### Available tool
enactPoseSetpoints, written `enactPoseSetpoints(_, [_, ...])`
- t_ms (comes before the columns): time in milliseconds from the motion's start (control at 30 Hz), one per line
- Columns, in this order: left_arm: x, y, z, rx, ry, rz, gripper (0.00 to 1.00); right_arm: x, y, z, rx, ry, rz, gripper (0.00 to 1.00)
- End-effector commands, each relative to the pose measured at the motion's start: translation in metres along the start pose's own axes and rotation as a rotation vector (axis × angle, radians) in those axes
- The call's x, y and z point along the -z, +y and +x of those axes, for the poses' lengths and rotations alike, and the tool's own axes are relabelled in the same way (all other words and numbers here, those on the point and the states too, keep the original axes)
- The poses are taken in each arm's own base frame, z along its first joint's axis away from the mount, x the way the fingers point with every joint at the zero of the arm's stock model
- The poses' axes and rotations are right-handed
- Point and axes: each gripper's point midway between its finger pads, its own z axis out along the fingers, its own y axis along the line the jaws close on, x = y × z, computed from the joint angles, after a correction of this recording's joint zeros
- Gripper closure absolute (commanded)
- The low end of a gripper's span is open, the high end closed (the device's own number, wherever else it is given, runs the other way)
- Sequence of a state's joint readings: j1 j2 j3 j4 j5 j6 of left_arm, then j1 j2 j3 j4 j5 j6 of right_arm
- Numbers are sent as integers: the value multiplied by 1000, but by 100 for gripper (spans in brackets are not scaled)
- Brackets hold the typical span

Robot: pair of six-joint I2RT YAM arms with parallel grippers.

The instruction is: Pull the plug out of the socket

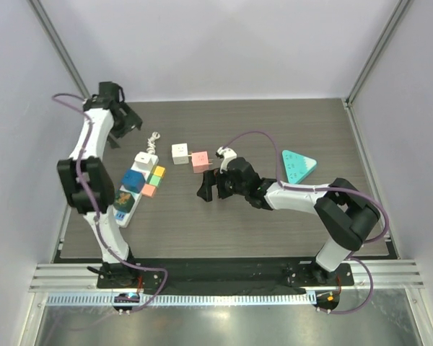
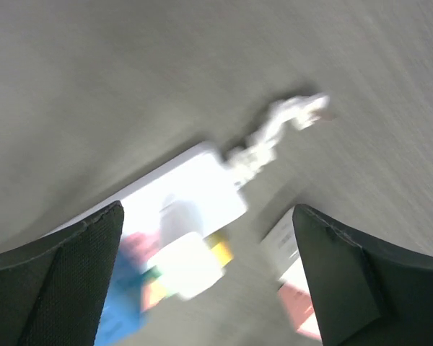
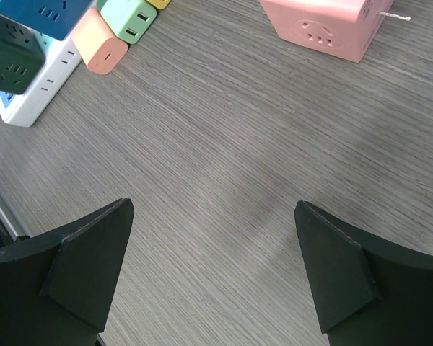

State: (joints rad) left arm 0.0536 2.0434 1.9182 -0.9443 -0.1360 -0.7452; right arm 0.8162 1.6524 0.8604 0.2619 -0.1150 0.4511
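The white socket strip (image 3: 37,90) lies on the left of the worktop (image 1: 274,223). A blue plug (image 1: 133,180) and a dark plug (image 3: 11,66) sit on it. Any print on them is too small to read. The left gripper (image 2: 208,209) and right gripper (image 3: 213,205) have jaws apart, holding nothing.

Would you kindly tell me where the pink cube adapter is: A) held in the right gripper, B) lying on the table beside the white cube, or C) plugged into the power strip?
B: the pink cube adapter lies on the table beside the white cube, apart from the open right gripper.
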Motion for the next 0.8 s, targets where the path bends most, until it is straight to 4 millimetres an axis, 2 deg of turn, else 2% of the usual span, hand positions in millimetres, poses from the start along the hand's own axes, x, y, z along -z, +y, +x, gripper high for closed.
enactPoseSetpoints(0, [64,79,-10,126,-124,-99,3,-1,14,-22,-2,-57,-42,0])
enactPoseSetpoints(33, [67,104,2,186,-123,-100,10,1,17,-24,-6,-60,-52,0])
enactPoseSetpoints(67, [62,117,12,213,-105,-105,10,2,19,-27,-6,-67,-58,0])
enactPoseSetpoints(100, [61,127,17,243,-99,-99,16,4,19,-26,-13,-69,-63,0])
enactPoseSetpoints(133, [51,144,35,265,-52,-121,18,5,22,-27,-19,-70,-74,0])
enactPoseSetpoints(200, [47,166,40,336,-25,-130,24,9,27,-30,-17,-81,-92,0])
enactPoseSetpoints(233, [41,175,49,342,-2,-153,24,11,28,-30,-18,-82,-96,0])
enactPoseSetpoints(300, [35,186,51,333,-13,-189,25,15,30,-32,-16,-89,-101,0])
enactPoseSetpoints(433, [16,201,79,338,61,-257,25,18,31,-33,0,-88,-95,0])
enactPoseSetpoints(600, [9,205,111,386,134,-255,25,14,26,-30,19,-45,-42,0])
enactPoseSetpoints(633, [9,204,123,408,155,-241,25,13,25,-27,20,-31,-39,0])
enactPoseSetpoints(700, [9,203,135,427,177,-226,30,12,26,-27,10,-28,-38,0])
enactPoseSetpoints(733, [9,203,148,452,206,-220,31,12,26,-27,10,-28,-41,0])
enactPoseSetpoints(767, [13,200,150,469,194,-196,32,12,27,-27,5,-34,-46,0])
